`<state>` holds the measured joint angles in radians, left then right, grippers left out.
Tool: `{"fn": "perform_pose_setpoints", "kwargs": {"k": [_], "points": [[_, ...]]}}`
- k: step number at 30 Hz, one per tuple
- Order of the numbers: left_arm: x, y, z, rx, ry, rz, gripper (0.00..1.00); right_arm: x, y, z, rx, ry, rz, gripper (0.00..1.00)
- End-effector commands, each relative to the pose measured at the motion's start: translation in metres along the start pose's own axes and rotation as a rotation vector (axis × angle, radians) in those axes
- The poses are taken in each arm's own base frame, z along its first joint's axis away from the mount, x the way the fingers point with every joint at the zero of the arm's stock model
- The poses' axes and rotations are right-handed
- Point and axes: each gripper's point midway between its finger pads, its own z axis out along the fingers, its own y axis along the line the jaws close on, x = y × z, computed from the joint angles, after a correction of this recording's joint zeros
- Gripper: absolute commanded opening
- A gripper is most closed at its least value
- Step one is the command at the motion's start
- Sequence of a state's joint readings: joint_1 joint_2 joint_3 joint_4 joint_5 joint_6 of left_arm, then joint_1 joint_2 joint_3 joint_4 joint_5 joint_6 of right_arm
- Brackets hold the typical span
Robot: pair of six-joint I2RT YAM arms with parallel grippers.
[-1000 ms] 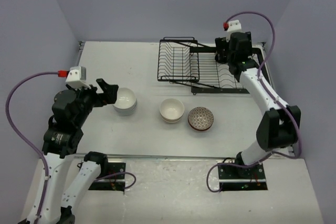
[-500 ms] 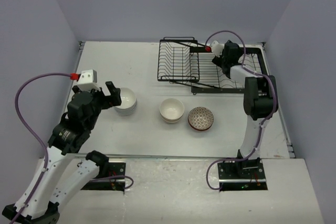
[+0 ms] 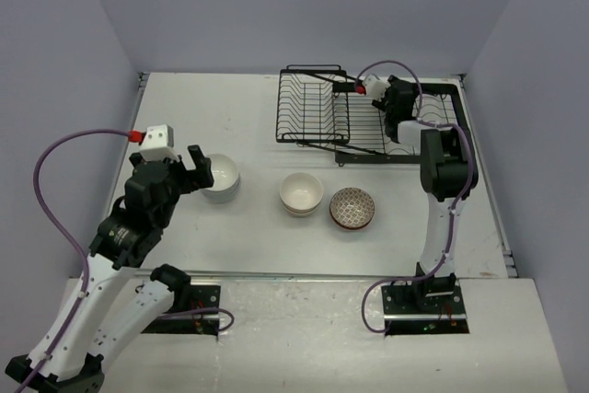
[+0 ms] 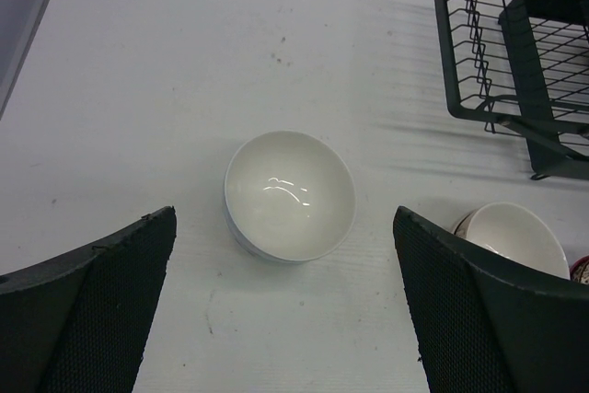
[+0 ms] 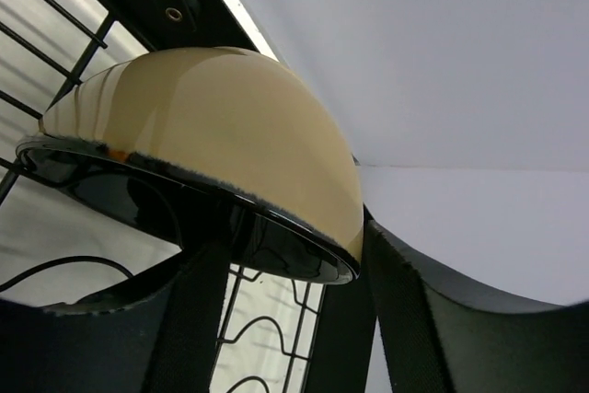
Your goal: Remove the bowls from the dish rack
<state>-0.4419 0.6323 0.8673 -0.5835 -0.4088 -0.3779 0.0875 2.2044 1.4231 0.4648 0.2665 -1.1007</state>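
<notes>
A tan bowl (image 5: 212, 126) with a glossy black inside rests tilted on the dish rack (image 3: 313, 112). In the top view my right gripper (image 3: 398, 103) hides it, low over the rack's flat tray. My right gripper (image 5: 294, 319) straddles that bowl's rim: one finger (image 5: 184, 319) lies under the black inside, the other (image 5: 414, 319) lies against the tan outer wall, and a gap shows between them. A white bowl (image 4: 290, 195) stands on the table just ahead of my left gripper (image 4: 285, 319), which is open and holds nothing.
A cream bowl (image 3: 301, 192) and a reddish-brown patterned bowl (image 3: 352, 208) stand side by side on the table in front of the rack. The rack's upright slotted section (image 4: 479, 89) holds no bowls. Walls close the table at the back and both sides.
My right arm has folded down toward the rack's flat tray and its jaws have narrowed around the tan bowl's rim. My left arm has shifted slightly and stays open to the left of the white bowl.
</notes>
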Motion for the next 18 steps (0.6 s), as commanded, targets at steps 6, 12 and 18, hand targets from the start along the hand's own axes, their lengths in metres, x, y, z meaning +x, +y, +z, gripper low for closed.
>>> {"fn": "perform_pose_setpoints", "kwargs": {"k": [6, 12, 18], "points": [[-0.0048, -0.0050, 0.0046, 0.016, -0.033, 0.008, 1.00, -0.0157, -0.0207, 0.0099, 0.072, -0.063, 0.049, 0.27], [-0.0047, -0.0060, 0.0052, 0.021, -0.033, 0.009, 1.00, -0.0139, -0.0232, 0.0107, 0.104, -0.060, 0.065, 0.18], [-0.0046, -0.0062, 0.0052, 0.022, -0.033, 0.011, 1.00, -0.0115, -0.0289, 0.0035, 0.172, -0.076, 0.097, 0.00]]}}
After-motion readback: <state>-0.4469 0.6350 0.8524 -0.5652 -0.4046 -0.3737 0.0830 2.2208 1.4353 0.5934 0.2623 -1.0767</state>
